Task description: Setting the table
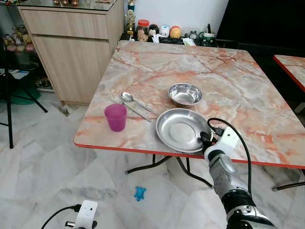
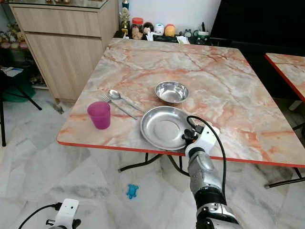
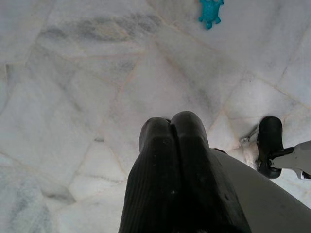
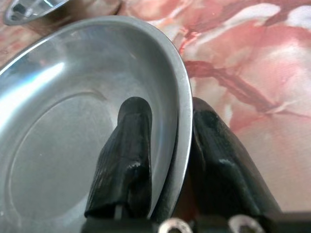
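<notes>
A steel plate (image 1: pixel 183 130) lies near the front edge of the marble table (image 1: pixel 228 76). My right gripper (image 1: pixel 206 138) straddles its right rim. In the right wrist view one finger (image 4: pixel 129 155) lies inside the plate (image 4: pixel 73 111) and the other is outside, and the jaws are still open around the rim. Behind the plate stands a small steel bowl (image 1: pixel 185 94). To its left lie a spoon (image 1: pixel 127 97) and a fork (image 1: pixel 119 100), with a purple cup (image 1: pixel 116 117) in front of them. My left gripper (image 3: pixel 170 124) hangs shut over the floor.
A wooden cabinet (image 1: pixel 71 43) stands to the table's left. Small jars and figurines (image 1: pixel 162 31) line the far side. A second table's corner (image 1: pixel 293 67) is at the right. A blue toy (image 1: pixel 139 193) lies on the tiled floor under the table's front edge.
</notes>
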`<state>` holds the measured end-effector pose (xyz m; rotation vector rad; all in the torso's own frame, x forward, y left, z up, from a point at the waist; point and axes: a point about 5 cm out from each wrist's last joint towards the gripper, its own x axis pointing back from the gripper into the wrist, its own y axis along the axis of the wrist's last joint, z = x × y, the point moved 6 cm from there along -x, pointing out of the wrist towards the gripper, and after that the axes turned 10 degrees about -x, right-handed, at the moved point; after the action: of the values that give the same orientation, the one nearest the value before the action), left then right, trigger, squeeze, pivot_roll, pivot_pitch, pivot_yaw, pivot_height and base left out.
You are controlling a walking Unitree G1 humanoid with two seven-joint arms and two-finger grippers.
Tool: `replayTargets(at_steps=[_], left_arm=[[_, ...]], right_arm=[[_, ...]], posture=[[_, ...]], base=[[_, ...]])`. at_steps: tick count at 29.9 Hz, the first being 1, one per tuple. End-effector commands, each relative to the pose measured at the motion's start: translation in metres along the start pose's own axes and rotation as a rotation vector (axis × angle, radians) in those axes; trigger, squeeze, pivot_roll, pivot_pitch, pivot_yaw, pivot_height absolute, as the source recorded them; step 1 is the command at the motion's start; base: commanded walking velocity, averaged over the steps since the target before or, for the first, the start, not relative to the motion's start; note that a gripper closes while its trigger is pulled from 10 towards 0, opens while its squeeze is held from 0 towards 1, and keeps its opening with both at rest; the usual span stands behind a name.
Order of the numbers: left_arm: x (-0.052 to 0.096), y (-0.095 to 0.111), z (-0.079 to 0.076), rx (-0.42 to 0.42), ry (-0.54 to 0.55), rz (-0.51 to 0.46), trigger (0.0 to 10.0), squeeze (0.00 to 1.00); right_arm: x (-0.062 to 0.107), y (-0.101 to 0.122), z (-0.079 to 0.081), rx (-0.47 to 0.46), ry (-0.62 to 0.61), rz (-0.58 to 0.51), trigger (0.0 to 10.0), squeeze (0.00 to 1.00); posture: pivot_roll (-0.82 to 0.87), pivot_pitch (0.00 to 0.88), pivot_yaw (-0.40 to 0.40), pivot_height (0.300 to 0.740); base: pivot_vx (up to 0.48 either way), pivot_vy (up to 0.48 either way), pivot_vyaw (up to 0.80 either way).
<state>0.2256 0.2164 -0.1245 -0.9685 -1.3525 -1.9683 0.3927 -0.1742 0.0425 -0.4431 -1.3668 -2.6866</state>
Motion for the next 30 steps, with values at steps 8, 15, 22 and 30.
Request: replayTargets(at_steps=[8,15,22,30], left_arm=[[0.000,-0.002,-0.001,0.009,0.005,0.005,10.0,0.00],[0.000,0.002,0.004,0.014,0.030,-0.012,10.0,0.00],[0.002,0.004,0.019,0.036,0.077,-0.038,10.0,0.00],[0.003,-0.003,0.022,0.039,0.099,-0.021,10.0,0.00]], right_arm=[[0.036,0.016,0.009,0.043,0.133,-0.145,3.5,0.00],[0.073,0.044,0.016,0.019,0.232,-0.304,10.0,0.00],[0.084,0.076,0.024,0.019,0.223,-0.457,10.0,0.00],[0.072,0.073,0.073,0.083,0.335,-0.446,10.0,0.00]], posture=[[0.11,0.031,-0.096,0.740],[0.11,0.029,-0.092,0.740],[0.10,0.027,-0.080,0.740],[0.10,0.025,-0.089,0.740]], base=[[0.000,0.000,0.00],[0.000,0.000,0.00],[0.000,0.000,0.00],[0.000,-0.064,0.00]])
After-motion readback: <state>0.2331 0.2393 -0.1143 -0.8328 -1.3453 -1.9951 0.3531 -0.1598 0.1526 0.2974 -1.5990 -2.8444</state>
